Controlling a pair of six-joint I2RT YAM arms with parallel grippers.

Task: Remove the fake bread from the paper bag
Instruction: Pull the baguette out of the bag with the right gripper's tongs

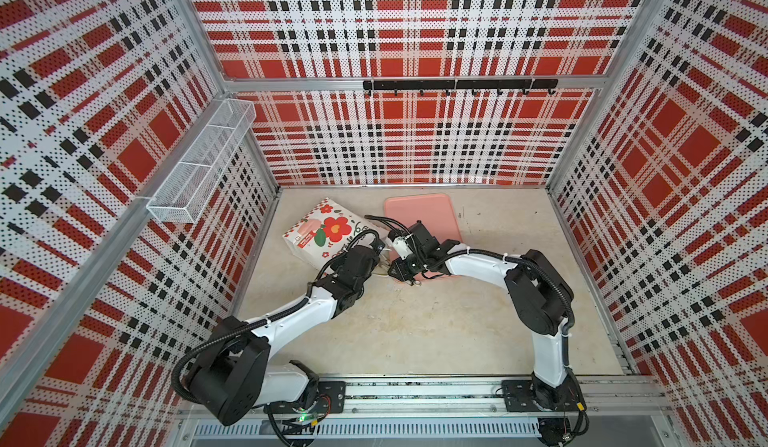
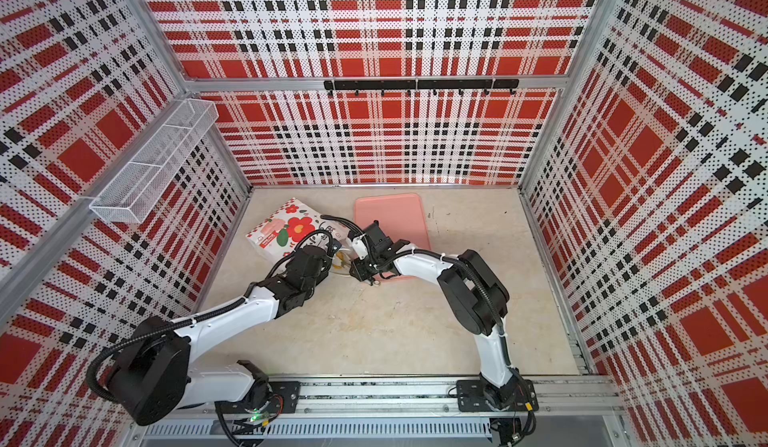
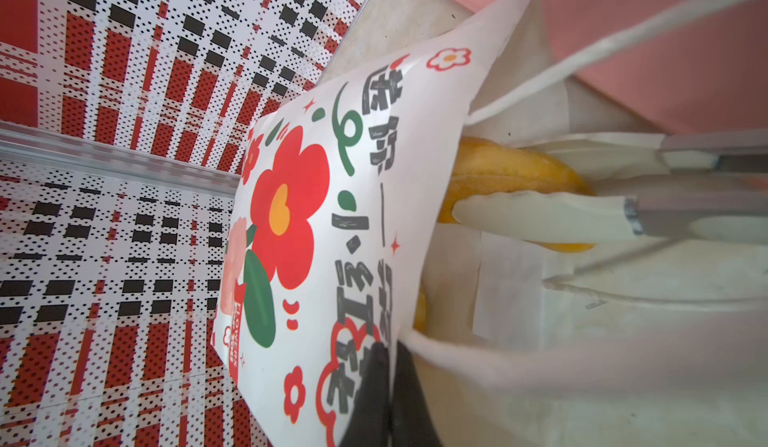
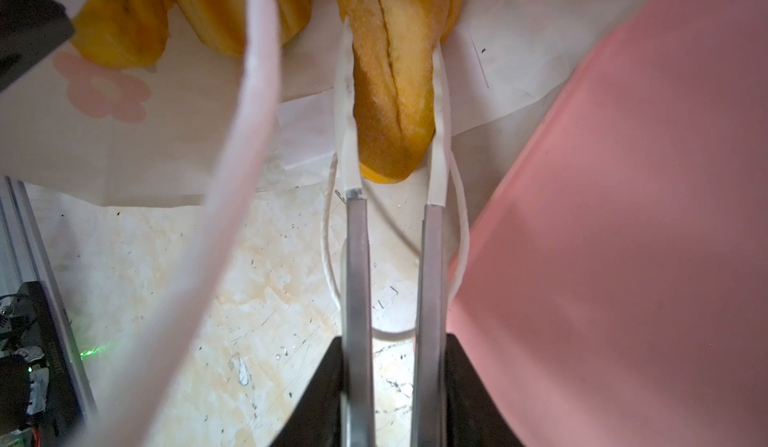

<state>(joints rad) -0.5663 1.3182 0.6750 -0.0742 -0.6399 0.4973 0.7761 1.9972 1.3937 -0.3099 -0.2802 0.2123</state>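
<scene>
The paper bag (image 1: 328, 228) (image 2: 291, 228) lies on its side at the back left of the table, broad flowered face (image 3: 332, 216) up and mouth toward the middle. My left gripper (image 3: 390, 351) is shut on the upper edge of the mouth and holds it up. My right gripper (image 4: 391, 39) reaches into the mouth. Its long white-tipped fingers (image 3: 540, 216) are shut on a golden-brown oval loaf of fake bread (image 4: 395, 91) (image 3: 498, 166), one on each side. Deeper inside lie two more yellow breads (image 4: 124, 21) (image 4: 232, 8). In both top views the arms hide the mouth.
A flat pink tray (image 1: 424, 212) (image 4: 623, 216) lies right beside the bag's mouth, under the right arm. One white cord handle (image 4: 249, 112) loops across the right wrist view, and another lies on the table around the fingers. A white mesh basket (image 1: 199, 162) hangs on the left wall.
</scene>
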